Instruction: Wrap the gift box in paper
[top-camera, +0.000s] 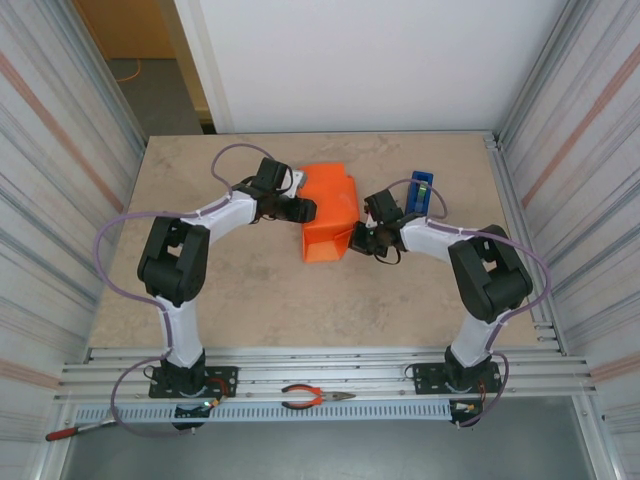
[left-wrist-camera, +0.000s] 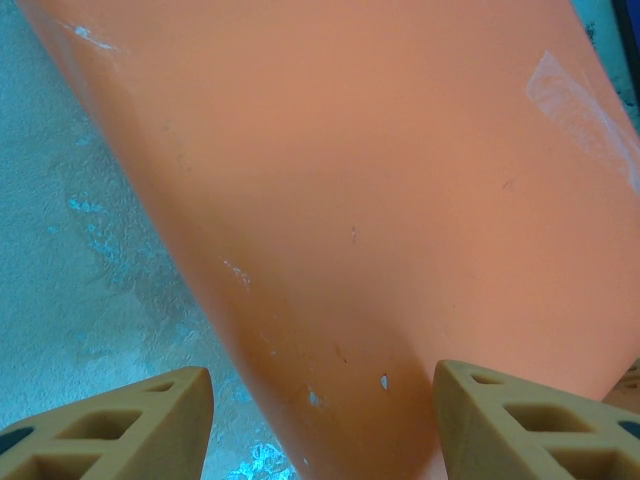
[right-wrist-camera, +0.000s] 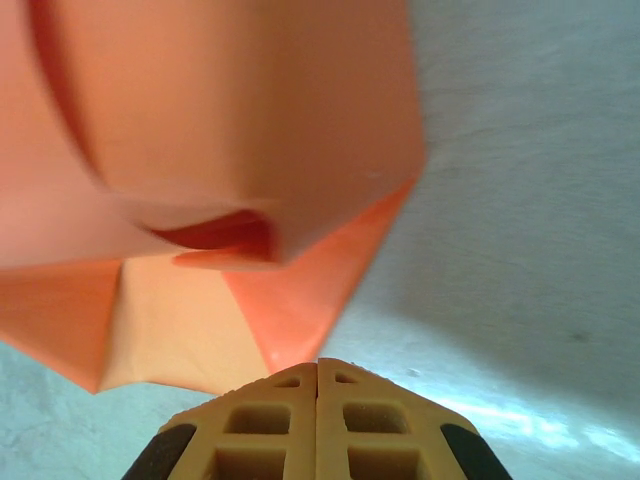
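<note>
Right gripper (right-wrist-camera: 318, 365): yellow fingers pressed together, tips at the point of a folded flap of thin bright orange paper (right-wrist-camera: 200, 330); whether they pinch it is unclear.
Left gripper (left-wrist-camera: 320, 388): tan fingers apart, straddling the paper's sloping side.
Small square gift box (top-camera: 330, 190): paper-covered, mid-tabletop, between both grippers.

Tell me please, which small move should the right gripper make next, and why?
Probably push the shut right gripper forward against the loose end flap, folding it up. That end of the paper lies open, splayed on the table just ahead; the open left gripper sits at the opposite side.
</note>
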